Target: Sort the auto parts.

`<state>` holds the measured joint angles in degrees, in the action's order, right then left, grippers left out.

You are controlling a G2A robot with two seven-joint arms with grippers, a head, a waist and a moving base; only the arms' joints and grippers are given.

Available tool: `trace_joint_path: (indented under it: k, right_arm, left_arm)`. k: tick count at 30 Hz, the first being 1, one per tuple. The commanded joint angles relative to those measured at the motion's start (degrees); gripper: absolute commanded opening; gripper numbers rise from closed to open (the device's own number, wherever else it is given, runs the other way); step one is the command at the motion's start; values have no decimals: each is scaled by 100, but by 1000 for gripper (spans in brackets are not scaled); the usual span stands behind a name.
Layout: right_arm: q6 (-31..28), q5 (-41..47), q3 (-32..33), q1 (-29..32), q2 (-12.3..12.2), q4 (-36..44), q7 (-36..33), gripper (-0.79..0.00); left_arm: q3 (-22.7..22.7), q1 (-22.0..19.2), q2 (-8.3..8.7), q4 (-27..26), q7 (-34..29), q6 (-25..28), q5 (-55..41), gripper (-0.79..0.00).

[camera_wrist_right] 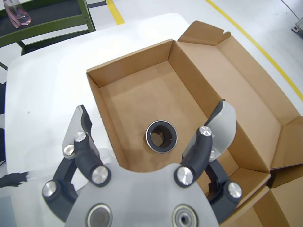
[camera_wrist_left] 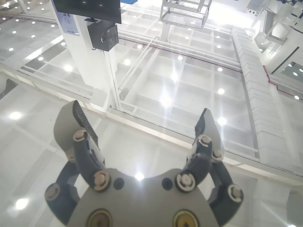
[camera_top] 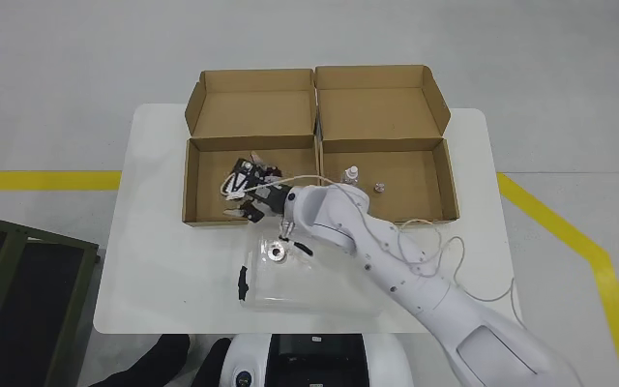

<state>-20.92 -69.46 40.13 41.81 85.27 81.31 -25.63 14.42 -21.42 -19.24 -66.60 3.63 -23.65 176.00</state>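
Two open cardboard boxes stand side by side at the back of the white table. My right gripper (camera_wrist_right: pixel 152 109) hangs open over the left box (camera_top: pixel 205 184), whose floor (camera_wrist_right: pixel 142 90) holds a black ring-shaped bearing (camera_wrist_right: pixel 161 137) just below the open fingers. In the top view this gripper (camera_top: pixel 242 189) sits inside the left box's outline. The right box (camera_top: pixel 426 189) holds two small metal parts (camera_top: pixel 352 175) (camera_top: pixel 379 186). A metal ring (camera_top: pixel 278 253) and small black pieces (camera_top: pixel 242 282) lie on a clear plastic sheet (camera_top: pixel 319 290) near the table front. My left gripper (camera_wrist_left: pixel 140 108) is open, empty and points up at the ceiling.
Both box lids stand folded back behind the boxes. A green shelf (camera_wrist_right: pixel 47 22) with a pink bottle (camera_wrist_right: pixel 14 6) stands off the table's left side. Bare white table (camera_top: pixel 155 223) lies left of the boxes.
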Motion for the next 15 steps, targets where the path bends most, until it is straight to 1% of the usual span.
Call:
trace_joint_path:
  k: [1,9,15]
  right_arm:
    - [-161,-123,156,276,-95,446,-85,0]
    - [-977,-570,676,1341,-432,1799,-283,0]
    - [-1467,-947,903,1975,-617,2351,-302,0]
  left_arm:
    - [0,0,0,0,0,0,0,0]
    - [0,0,0,0,0,0,0,0]
    - [0,0,0,0,0,0,0,0]
